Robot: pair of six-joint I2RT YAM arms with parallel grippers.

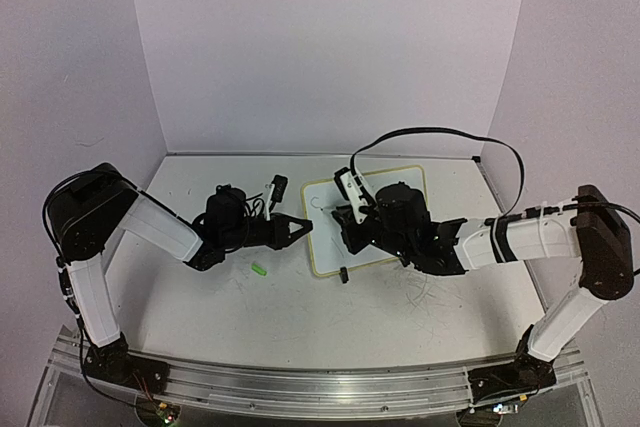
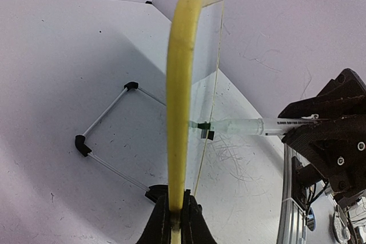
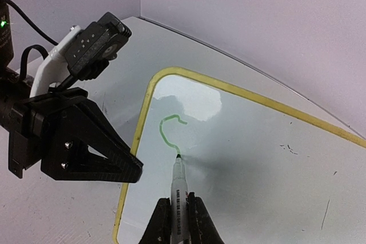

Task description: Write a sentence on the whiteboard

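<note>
Lavender walls (image 1: 330, 47) enclose a scuffed white tabletop (image 1: 300, 327).

**Top view.** The whiteboard (image 1: 325, 252) sits at mid-table between the two arms. The left gripper (image 1: 303, 228) reaches in from the left and is clamped on the board's left rim. The right gripper (image 1: 352, 215) hangs over the board's left half, and its own wrist hides how its jaws stand from this angle.

**Left wrist view.** The board's yellow-green rim runs edge-on up the frame, pinched between the two fingers at the bottom. The marker (image 2: 246, 126) enters from the right with its long axis roughly square to the board face and its tip touching that face. The wire stand (image 2: 82, 144) lies on the table on the board's other side.

**Right wrist view.** The jaws are closed on the marker's barrel, which points straight away from the gripper. Of the sentence (image 3: 167, 127), only one green hooked stroke exists, close to the left rim, and the tip rests at its lower end. Blank board lies to the right of the tip, away from the left gripper.

Writing will probably have to travel rightward. The right arm would carry the pen while the left arm braces the board. The task appears barely begun.
</note>
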